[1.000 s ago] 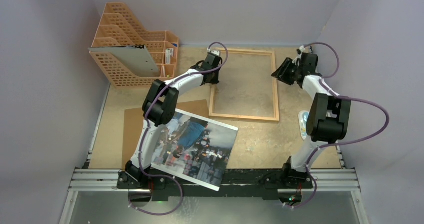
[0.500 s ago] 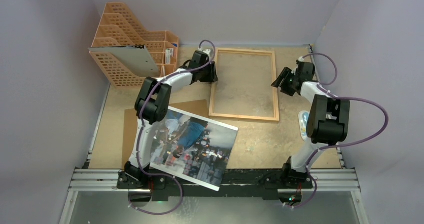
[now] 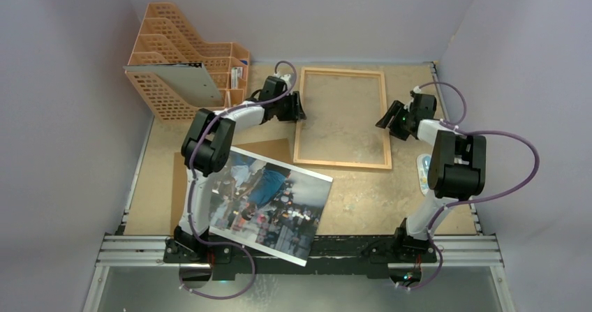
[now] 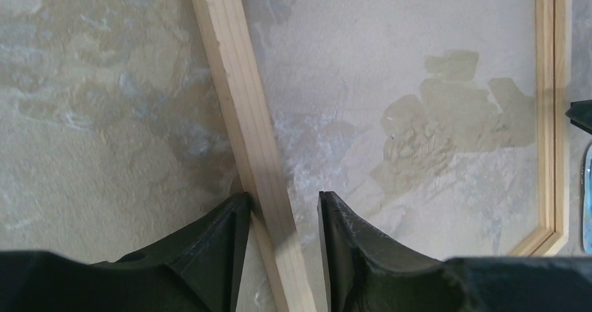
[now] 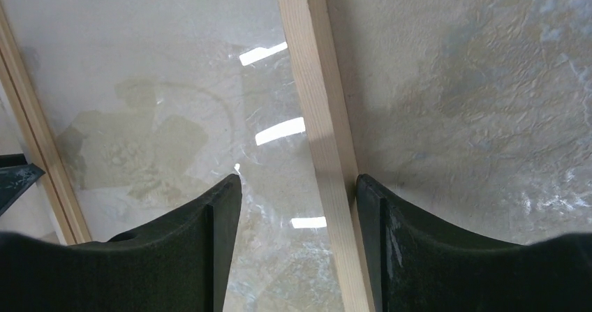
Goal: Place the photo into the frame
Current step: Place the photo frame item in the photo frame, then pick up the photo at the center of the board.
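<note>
The light-wood frame (image 3: 341, 163) with its clear pane lies flat at the middle back of the table. My left gripper (image 3: 296, 107) is open and straddles the frame's left bar (image 4: 241, 116); the left finger touches the bar, the right finger stands off it. My right gripper (image 3: 386, 122) is open and straddles the frame's right bar (image 5: 317, 102); the right finger is against it. The photo (image 3: 271, 206), a glossy street scene with a person in blue, lies tilted at the near left, partly over the table's front edge, away from both grippers.
A brown hardboard panel (image 3: 183, 179) lies under the photo's left part. An orange file rack (image 3: 183, 61) holding a grey sheet stands at the back left. A small white and blue object (image 3: 423, 171) lies by the right arm. Purple walls close in on both sides.
The left gripper has turned and opened wider at the frame's left bar, the right one slid down onto the right bar. Frame and photo stayed put.
</note>
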You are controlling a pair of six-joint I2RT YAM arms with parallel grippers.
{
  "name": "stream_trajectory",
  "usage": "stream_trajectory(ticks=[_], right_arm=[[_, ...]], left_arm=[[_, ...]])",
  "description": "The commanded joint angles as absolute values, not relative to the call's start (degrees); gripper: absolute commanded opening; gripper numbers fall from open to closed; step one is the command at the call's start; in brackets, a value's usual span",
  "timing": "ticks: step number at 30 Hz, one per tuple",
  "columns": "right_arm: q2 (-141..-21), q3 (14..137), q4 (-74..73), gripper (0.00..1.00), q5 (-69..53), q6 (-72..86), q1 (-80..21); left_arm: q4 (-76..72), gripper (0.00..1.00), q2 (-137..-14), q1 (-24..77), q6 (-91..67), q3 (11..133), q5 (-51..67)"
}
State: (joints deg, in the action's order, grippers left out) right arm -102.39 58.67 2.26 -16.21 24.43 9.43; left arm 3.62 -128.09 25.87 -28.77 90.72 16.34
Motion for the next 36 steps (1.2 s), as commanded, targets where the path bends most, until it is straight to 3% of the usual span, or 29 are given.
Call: stream_trajectory(ticks=[1, 10, 16, 24, 30, 36], right_arm=[[-101.9, 56.9, 4.4, 0.63, -19.2, 25.3, 9.6], [-98.9, 53.0, 6.9, 0.59, -19.4, 28.5, 9.6], [-95.2, 51.8, 6.2, 0.61, -13.6, 30.1, 9.6], [-83.0, 48.4, 8.4, 0.64, -7.1, 32.5, 8.8], [-73.1, 44.3, 4.7, 0.71, -7.2, 32.1, 0.8], [-62.4, 34.5, 4.1, 0.73, -13.9, 37.7, -4.6]], left_arm=[[4.1, 0.42, -125.3, 26.0, -32.4, 86.0, 20.0], [-1.5, 0.41, -120.2, 26.3, -35.1, 78.0, 22.7], [-0.9, 0.49, -116.8, 26.4, -35.3, 74.6, 20.1], [7.0, 0.58, -111.0, 26.4, -31.5, 76.8, 10.6], [6.6, 0.65, -100.0, 26.4, -31.3, 71.0, 4.2], [7.3, 0.66, -89.6, 26.4, -31.5, 66.1, 2.8]])
